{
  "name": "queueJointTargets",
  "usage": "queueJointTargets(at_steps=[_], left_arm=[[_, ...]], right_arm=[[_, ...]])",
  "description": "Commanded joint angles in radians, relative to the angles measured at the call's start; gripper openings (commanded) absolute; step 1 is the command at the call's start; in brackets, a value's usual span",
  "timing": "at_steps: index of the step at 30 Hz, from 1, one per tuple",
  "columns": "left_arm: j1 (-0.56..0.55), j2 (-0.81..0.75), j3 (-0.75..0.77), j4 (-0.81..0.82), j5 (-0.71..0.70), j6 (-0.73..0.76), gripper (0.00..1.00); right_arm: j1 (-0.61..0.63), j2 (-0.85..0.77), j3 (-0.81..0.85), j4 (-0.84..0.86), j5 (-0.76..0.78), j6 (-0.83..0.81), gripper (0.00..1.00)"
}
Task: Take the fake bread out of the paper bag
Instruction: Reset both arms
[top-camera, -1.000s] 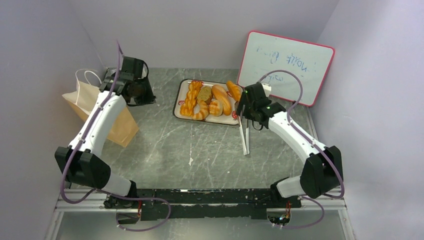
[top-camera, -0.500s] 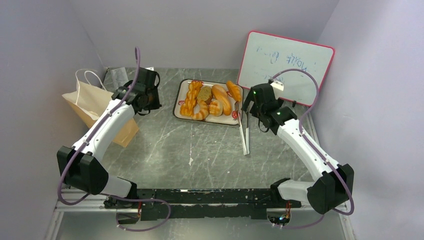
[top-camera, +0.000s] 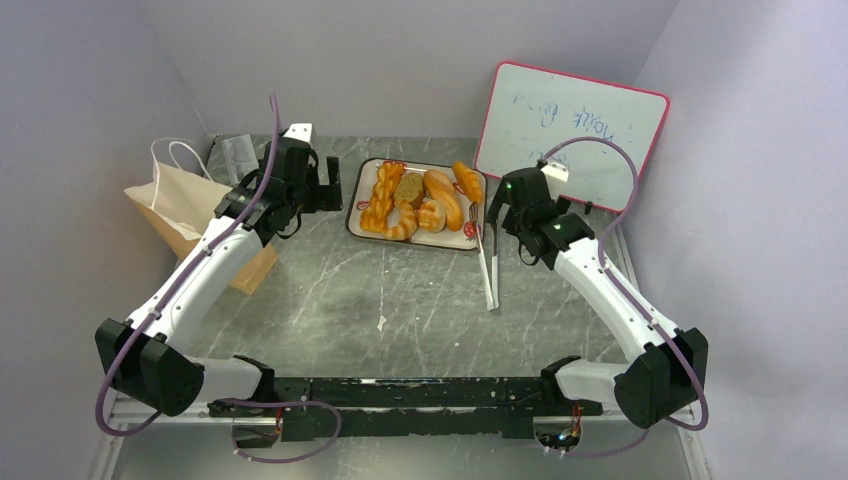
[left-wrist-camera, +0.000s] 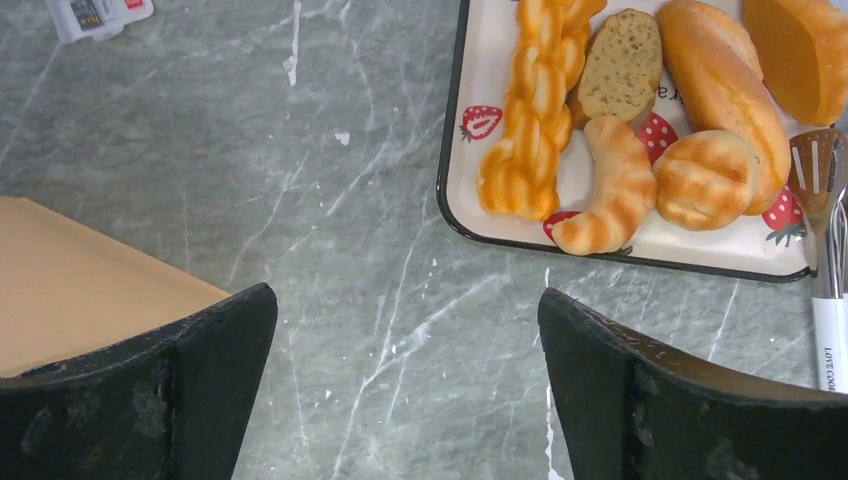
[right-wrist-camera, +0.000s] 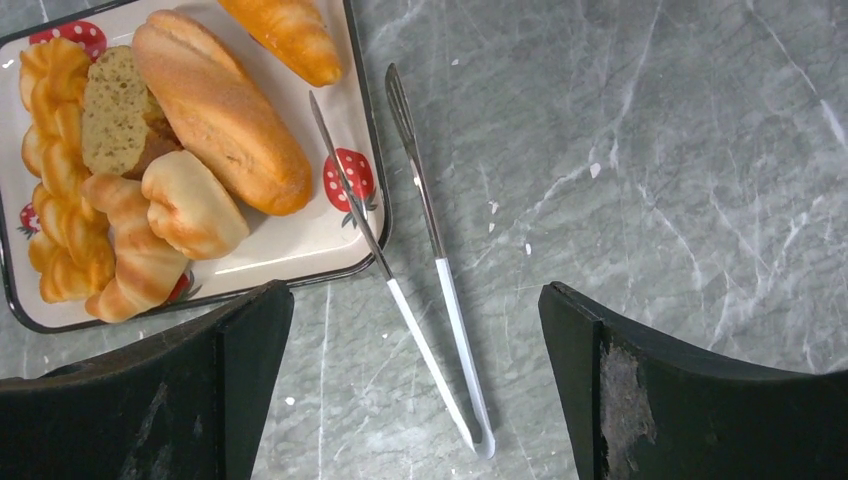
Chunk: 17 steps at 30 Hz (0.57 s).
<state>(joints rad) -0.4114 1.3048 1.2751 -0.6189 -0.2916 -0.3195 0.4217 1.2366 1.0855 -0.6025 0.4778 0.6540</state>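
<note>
The fake bread (top-camera: 420, 200) lies on a white strawberry-print tray (left-wrist-camera: 480, 60) at the middle of the worktop's (top-camera: 400, 300) far edge, all of it outside the paper bag (top-camera: 180, 205). The pieces are glossy golden-orange:
- a long braided twist (left-wrist-camera: 535, 110) at the tray's left
- a round, brownish, grainy slice (left-wrist-camera: 620, 65)
- a curved croissant (left-wrist-camera: 610, 185)
- a small scored bun (left-wrist-camera: 705, 180)
- two smooth oblong loaves (left-wrist-camera: 725, 90)

The tan kraft bag rests at the worktop's left edge, its white cord handles (top-camera: 175, 150) toward the far-left corner. Whether anything is inside cannot be told.

The left gripper (left-wrist-camera: 410, 380) hangs between bag and tray, jaws spread wide and holding nothing. The right gripper (right-wrist-camera: 415, 390) hangs near the tray's right edge, jaws also wide apart and empty. Slim silver tongs (top-camera: 488, 270) lie below it, tips resting over the tray's rim. A red-framed whiteboard (top-camera: 572, 132) leans at the far-right corner.
</note>
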Motion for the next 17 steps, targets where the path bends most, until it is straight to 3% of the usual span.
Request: queueJointTargets(at_steps=[1,11,15,17], left_arm=[[-0.02,-0.015,-0.01,0.079,-0.034,0.036,0.99],[-0.047,-0.027,-0.029,0.142,-0.052,0.058,0.99],[-0.057,-0.03,-0.028,0.152,-0.069,0.061,0.99],[-0.065,-0.032,-0.024,0.154,-0.08,0.063,0.99]], right_arm=[[-0.005,-0.018,0.008,0.014,0.037,-0.018,0.94],[-0.006,-0.026,0.007,0.015,0.072,-0.043,0.95],[-0.006,-0.048,-0.021,0.038,0.074,-0.064,0.91],[-0.005,-0.058,-0.033,0.037,0.084,-0.057,0.97]])
